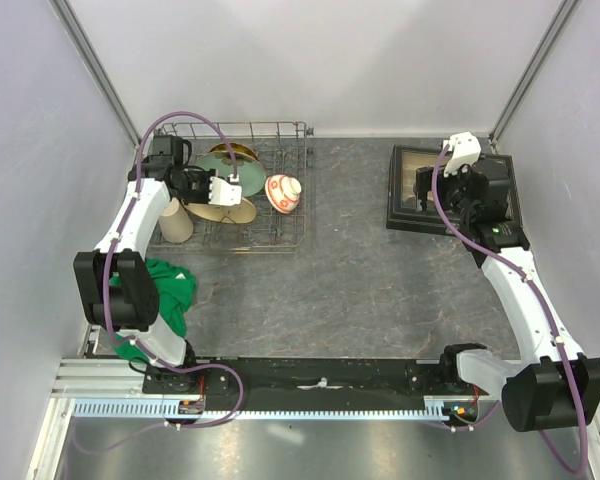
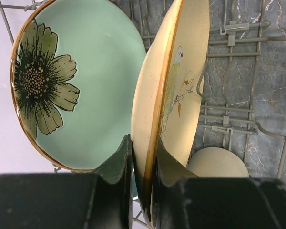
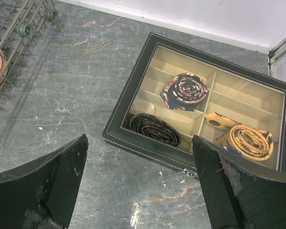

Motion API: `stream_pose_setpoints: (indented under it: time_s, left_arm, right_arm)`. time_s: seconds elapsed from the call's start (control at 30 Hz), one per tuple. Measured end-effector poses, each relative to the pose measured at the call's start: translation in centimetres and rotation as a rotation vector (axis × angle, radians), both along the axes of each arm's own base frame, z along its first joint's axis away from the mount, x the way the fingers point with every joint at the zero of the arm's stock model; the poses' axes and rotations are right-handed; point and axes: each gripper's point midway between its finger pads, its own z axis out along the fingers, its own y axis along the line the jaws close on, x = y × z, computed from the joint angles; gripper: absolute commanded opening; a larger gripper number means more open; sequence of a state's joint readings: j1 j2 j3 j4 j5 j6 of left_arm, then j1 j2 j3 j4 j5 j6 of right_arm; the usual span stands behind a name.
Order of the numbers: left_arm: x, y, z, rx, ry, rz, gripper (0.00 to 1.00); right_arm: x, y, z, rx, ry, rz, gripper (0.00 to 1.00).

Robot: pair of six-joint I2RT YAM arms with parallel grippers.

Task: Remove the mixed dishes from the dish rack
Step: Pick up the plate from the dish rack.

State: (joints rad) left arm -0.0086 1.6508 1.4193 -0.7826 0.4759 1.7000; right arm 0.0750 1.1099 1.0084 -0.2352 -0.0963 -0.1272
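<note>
Rack (image 1: 280, 235) sits far left on the worktop (image 1: 360, 290) in the top view, with the left fingers (image 1: 230, 186) in among its plates and the bowl (image 1: 283, 192) alongside.

Left wrist: the fingers pinch the upright cream plate (image 2: 157, 95) by its rim, the edge the rack leaves free. The green plate (image 2: 100, 71) stands just beside.

Right wrist: the right fingers (image 3: 69, 181) are spread wide and empty above the box (image 3: 133, 109), well apart from the rack.
</note>
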Motion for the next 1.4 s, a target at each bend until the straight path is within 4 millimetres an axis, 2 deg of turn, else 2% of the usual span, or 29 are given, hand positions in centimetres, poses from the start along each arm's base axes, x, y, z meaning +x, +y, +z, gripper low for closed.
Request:
stream_pose_setpoints:
  time_s: [0.57, 0.8, 1.07, 1.2, 1.4]
  left_arm:
    - [0.0, -0.5, 0.6, -0.038, 0.026, 0.070, 0.01]
    - [-0.2, -0.7, 1.6, -0.049, 0.014, 0.095, 0.02]
    - [-1.2, -0.6, 4.6, -0.065, -0.041, 0.113, 0.02]
    - [-2.4, -0.6, 6.3, -0.098, -0.040, 0.146, 0.01]
    - [-4.0, -1.7, 11.3, -0.247, -0.071, 0.217, 0.02]
  right_arm:
    - [0.0, 0.0, 0.0, 0.000, 0.000, 0.000, 0.98]
    - [0.0, 0.0, 0.0, 0.000, 0.000, 0.000, 0.98]
    - [0.0, 0.0, 0.0, 0.000, 0.000, 0.001, 0.98]
    - [0.0, 0.0, 0.0, 0.001, 0.000, 0.001, 0.98]
    - [-0.1, 0.4, 0.0, 0.009, 0.001, 0.022, 0.98]
